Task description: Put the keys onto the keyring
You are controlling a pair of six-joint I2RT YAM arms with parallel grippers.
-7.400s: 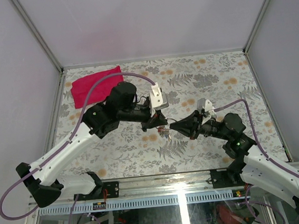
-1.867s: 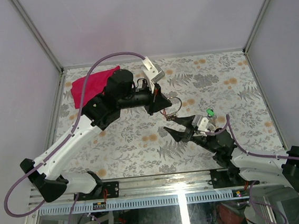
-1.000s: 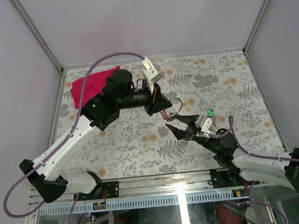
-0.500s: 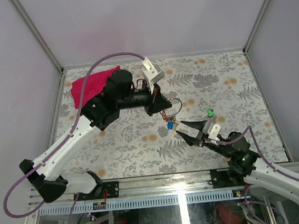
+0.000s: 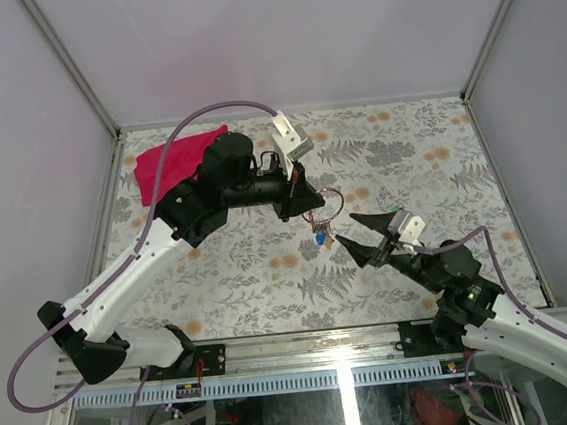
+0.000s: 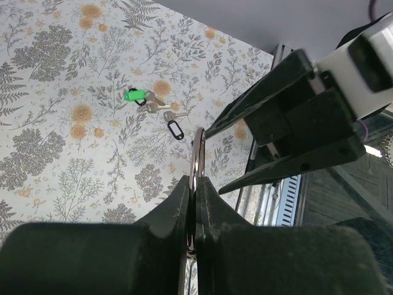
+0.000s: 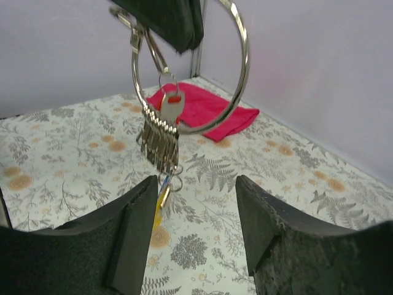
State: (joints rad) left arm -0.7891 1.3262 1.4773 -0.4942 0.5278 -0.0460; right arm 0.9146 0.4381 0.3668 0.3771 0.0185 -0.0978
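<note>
1. Gripping the keyring (image 6: 195,153) by its edge, the left fingers (image 6: 178,203) are pressed shut on the thin silver wire. They hold the ring upright in the air above the middle of the bench (image 5: 418,149).
2. Threaded on the ring, a bunch of keys (image 7: 158,146) hangs from its lowest part, the silver blades packed side by side. A red-headed key (image 7: 174,101) sits at the top of the bunch. A yellow tag (image 7: 161,203) dangles beneath it, partly hidden by a finger of the right arm.
3. The right fingers (image 7: 270,233) stand apart with nothing between them. Their tips point at the hanging bunch from the near right, close under it but not clamped on it.
4. Off the ring, a green-tagged key (image 6: 134,95) lies flat on the flowered bench. Two bare silver keys (image 6: 163,108) lie just beside it, and a black oval tag (image 6: 175,129) is near them.
5. From above, the right arm lies across this loose group, so only the green tag peeps out beside the wrist. The left wrist camera shows the group clearly.
6. A crimson cloth (image 5: 173,163) lies crumpled in the far left corner of the bench, well apart from ring and keys. The left arm reaches past its near edge.
</note>
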